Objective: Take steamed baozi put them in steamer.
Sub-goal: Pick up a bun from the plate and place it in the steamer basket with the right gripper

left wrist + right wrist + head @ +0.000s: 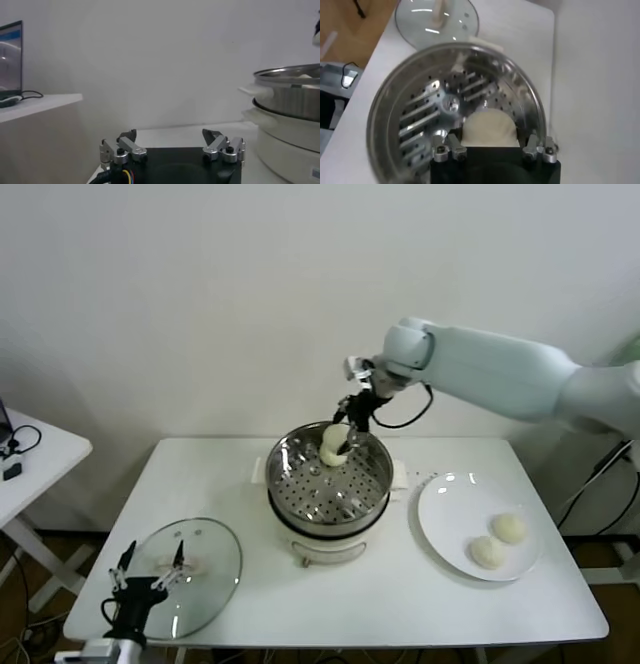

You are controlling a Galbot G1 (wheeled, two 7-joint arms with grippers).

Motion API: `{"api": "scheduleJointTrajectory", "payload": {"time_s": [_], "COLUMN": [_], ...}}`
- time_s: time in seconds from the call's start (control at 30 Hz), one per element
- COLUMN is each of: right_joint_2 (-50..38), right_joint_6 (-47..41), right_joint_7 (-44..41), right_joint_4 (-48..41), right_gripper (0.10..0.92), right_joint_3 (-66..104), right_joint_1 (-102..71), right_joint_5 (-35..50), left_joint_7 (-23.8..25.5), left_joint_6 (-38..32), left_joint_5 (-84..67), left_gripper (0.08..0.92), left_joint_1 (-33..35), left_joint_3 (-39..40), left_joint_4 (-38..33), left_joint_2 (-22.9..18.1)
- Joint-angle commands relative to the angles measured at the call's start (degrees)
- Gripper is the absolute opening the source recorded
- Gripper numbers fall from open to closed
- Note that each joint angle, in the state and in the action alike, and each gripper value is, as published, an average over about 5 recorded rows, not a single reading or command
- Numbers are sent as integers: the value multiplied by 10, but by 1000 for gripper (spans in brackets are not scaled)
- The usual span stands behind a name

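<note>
The steamer [330, 484], a shiny steel basket with a perforated floor on a white pot base, stands near the middle of the white table [400, 604]. Its slotted floor shows bare in the right wrist view [440, 105], apart from one steamed baozi [333, 444] that lies at the far side of the basket, close to the back wall. A second bun, above it, is clamped between the fingers of the right gripper [345, 439], which reaches down into the basket from the far right; in the right wrist view the cream dough [488, 129] fills the gap between the two finger mounts. To the right of the steamer lies a flat white plate [445, 514] carrying two more buns [497, 541] side by side near its right edge, touching or nearly so. On the robot's left, at the front of the table, a round glass lid [195, 569] lies flat, well apart from the steamer. The left gripper [148, 576] hangs low at the table's front left corner, just beside the lid, its fingers spread apart and empty. A small white side table [40, 454] stands off to the left.
</note>
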Motion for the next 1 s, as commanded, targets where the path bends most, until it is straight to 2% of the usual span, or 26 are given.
{"api": "scheduleJointTrajectory", "payload": {"time_s": [0.03,1.0], "right_joint_2": [102,110], "right_joint_6": [-3,8], "right_joint_7": [7,8], "right_joint_4": [-71,-94], "right_gripper": [704,710], "right_joint_3": [4,14], "right_joint_1": [-58,-96], "right_joint_5": [-8,-50], "left_joint_7": [-1,-1], "left_joint_6": [4,6], "left_joint_5": [-8,-18], "left_gripper": [823,823], "left_joint_1": [4,3], "left_joint_3": [-2,4], "left_joint_4": [-6,1], "left_joint_2": [2,-5]}}
